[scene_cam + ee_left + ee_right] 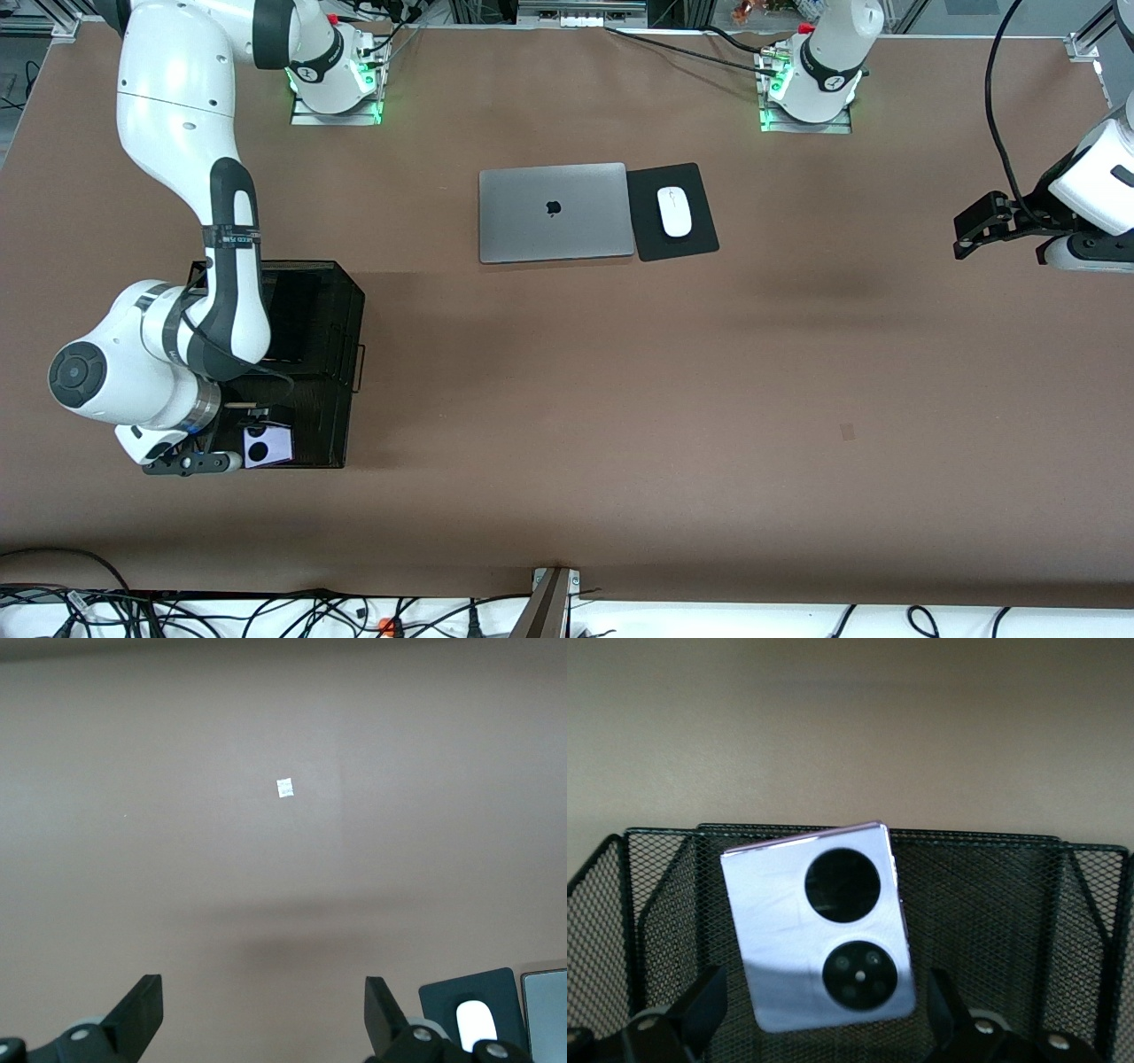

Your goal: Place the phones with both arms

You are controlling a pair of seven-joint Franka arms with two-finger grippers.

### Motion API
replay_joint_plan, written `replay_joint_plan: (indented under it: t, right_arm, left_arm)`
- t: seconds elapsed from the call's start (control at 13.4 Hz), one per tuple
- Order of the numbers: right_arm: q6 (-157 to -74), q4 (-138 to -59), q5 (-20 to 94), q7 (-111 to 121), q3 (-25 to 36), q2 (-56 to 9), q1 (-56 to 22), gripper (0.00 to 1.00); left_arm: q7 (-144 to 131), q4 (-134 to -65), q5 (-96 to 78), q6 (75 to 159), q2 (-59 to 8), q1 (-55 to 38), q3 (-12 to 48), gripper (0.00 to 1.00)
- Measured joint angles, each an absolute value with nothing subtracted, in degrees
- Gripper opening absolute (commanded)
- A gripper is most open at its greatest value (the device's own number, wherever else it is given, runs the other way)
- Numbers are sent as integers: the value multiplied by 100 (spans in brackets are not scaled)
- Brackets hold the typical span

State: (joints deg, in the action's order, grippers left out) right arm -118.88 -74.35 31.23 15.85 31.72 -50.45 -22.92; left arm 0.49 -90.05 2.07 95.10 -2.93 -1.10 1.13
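Phone [819, 926], small, squarish, white-lavender with two black circles on its face, stands tilted inside a black mesh basket [337, 372] at the right arm's end of the bench [620, 399], in the compartment nearest the front camera. The right gripper [819, 1010] hangs over that compartment with its fingers [700, 1001] spread to either side of the phone; in the right wrist view they appear clear of its edges, so the phone looks released, leaning against the mesh wall. The left gripper [264, 1014] hovers spread and empty over bare bench at the left arm's end, waiting.

A closed silver laptop [555, 213] and a white mouse [675, 211] on a black pad [673, 213] lie mid-bench, nearer the arm bases.

The phone is probably light, rigid and glossy, so likely slippery and easily scratched. Any grasp would be safest across its two long side edges, away from the round lenses. A dark, phone-like slab can be made out in the basket's far compartment.
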Motion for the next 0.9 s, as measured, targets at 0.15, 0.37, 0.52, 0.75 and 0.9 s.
replay_joint_plan:
  t: [0.15, 0.37, 0.52, 0.75, 0.9]
  right_arm:
    - [-11685, -7392, 3123, 1581, 3289, -4968, -2306, 100]
    - [-11034, -7246, 3028, 1593, 3575, -4672, -2321, 100]
    - [-10616, -7139, 2620, 1584, 3600, -4275, -2359, 100]
    - [-9761, -7109, 1884, 1371, 3534, -3496, -2468, 100]
    - [-9389, -7208, 1367, 1044, 3212, -2923, -2460, 100]
  left_arm:
    - [49, -9006, 207, 9509, -293, -110, 114, 100]
    - [49, -9007, 207, 9507, -293, -110, 113, 100]
    - [49, -9008, 207, 9502, -293, -110, 113, 100]
    - [49, -9010, 207, 9488, -293, -110, 112, 100]
    - [49, -9011, 207, 9482, -293, -109, 111, 100]
